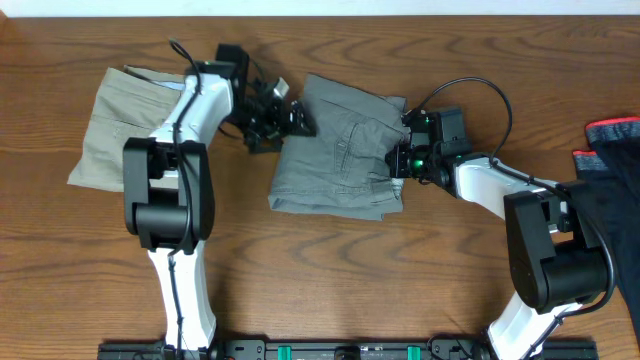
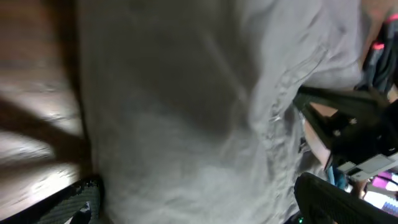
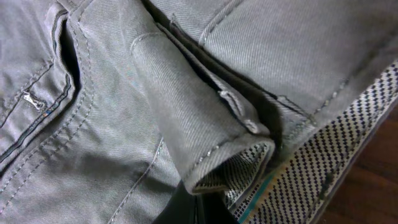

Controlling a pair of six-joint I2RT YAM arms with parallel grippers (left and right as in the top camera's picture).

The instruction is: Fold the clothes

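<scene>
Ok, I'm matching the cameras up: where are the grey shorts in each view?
Overhead: grey shorts at centre.
Left wrist: shorts fill the middle, blurred.
Right wrist: shorts fill almost everything.
Shared landmark: wooden table, left edge in left wrist, bottom-right corner in right wrist.

Grey shorts [image 1: 335, 150]: medium grey twill, stitched in matching grey. Waistband lining [image 3: 348, 134]: pale, printed with a fine black check (a teal strip is seen at its edge). Beige shorts [image 1: 115, 125]: plain khaki-beige. Counter [image 1: 400, 290]: brown wood, wavy darker grain noted. Dark garment [image 1: 612, 190]: navy-black, edged in red. Left arm [image 1: 200, 105]: white shell, black joints.
</scene>
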